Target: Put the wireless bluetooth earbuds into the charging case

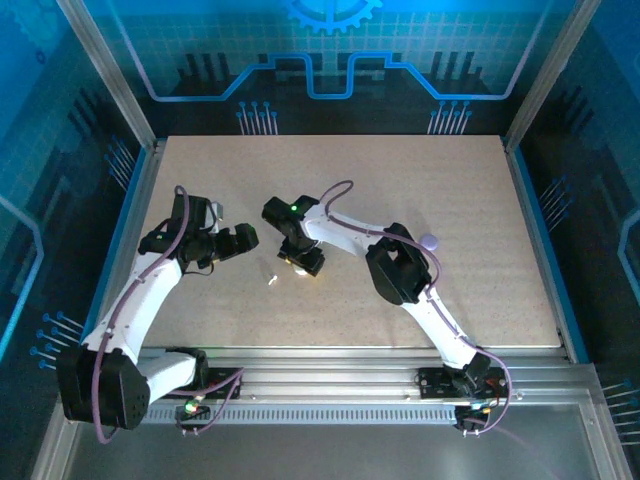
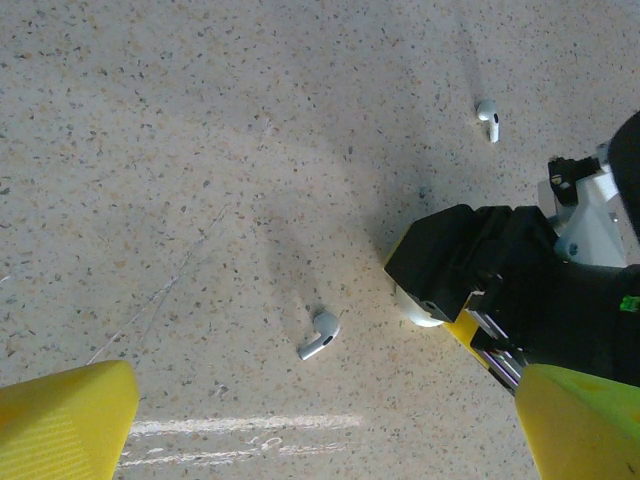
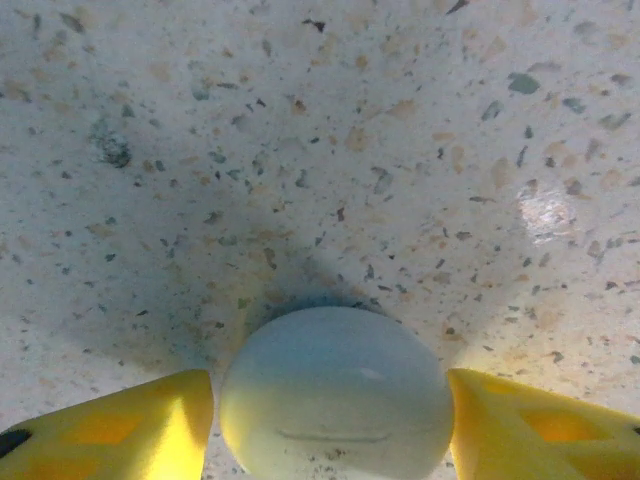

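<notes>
The charging case (image 3: 335, 395), a smooth round white puck, rests on the speckled table between my right gripper's (image 3: 330, 425) yellow fingers (image 3: 120, 432), which are closing in on both of its sides. From above, the right gripper (image 1: 300, 262) points down at mid-table over the case (image 2: 420, 312). One white earbud (image 2: 320, 335) lies just left of it on the table, also visible from the top camera (image 1: 271, 279). A second earbud (image 2: 488, 118) lies farther off. My left gripper (image 2: 320, 435) hovers wide open over the near earbud, holding nothing; from above it is to the left (image 1: 243, 241).
A small pale round object (image 1: 430, 241) sits on the table right of the right arm's elbow. Aluminium rails (image 1: 130, 200) edge the tabletop. A white scuff line (image 2: 240, 428) marks the surface near the left gripper.
</notes>
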Tool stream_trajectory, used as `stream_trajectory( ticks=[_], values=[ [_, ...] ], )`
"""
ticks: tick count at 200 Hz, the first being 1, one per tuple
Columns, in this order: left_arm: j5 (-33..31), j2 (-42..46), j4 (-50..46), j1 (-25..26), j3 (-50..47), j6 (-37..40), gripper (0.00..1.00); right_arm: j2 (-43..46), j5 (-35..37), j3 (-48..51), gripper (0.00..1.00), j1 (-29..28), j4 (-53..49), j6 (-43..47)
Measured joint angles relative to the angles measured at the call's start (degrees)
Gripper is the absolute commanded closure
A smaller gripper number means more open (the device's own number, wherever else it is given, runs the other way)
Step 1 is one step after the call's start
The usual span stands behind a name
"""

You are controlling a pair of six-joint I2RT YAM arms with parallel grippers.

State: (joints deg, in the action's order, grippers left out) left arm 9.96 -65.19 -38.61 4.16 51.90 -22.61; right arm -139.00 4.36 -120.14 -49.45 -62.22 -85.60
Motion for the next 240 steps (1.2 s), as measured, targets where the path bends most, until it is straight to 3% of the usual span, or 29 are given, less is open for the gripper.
stream_trajectory(
  ticks=[68, 118, 161, 240],
  values=[
    [0.0, 0.0, -0.1, 0.0, -0.7, 0.0, 0.03, -0.1, -0.3, -0.2, 0.55, 0.1, -0.5, -0.8],
    [0.3, 0.2, -0.1, 0.0, -0.7, 0.0, 0.03, 2.8, 0.9, 4.6, 0.57, 0.1, 1.3, -0.8],
    [2.1, 0.8, 0.3, 0.0, -0.7, 0.0, 0.06, 9.6, 3.8, 13.4, 0.57, 0.1, 1.7, -0.7],
    [6.5, 2.4, 3.7, 0.3, -2.2, 0.0, 0.08, 20.4, 8.6, 20.1, 0.57, -0.5, 4.7, 2.5]
  ],
)
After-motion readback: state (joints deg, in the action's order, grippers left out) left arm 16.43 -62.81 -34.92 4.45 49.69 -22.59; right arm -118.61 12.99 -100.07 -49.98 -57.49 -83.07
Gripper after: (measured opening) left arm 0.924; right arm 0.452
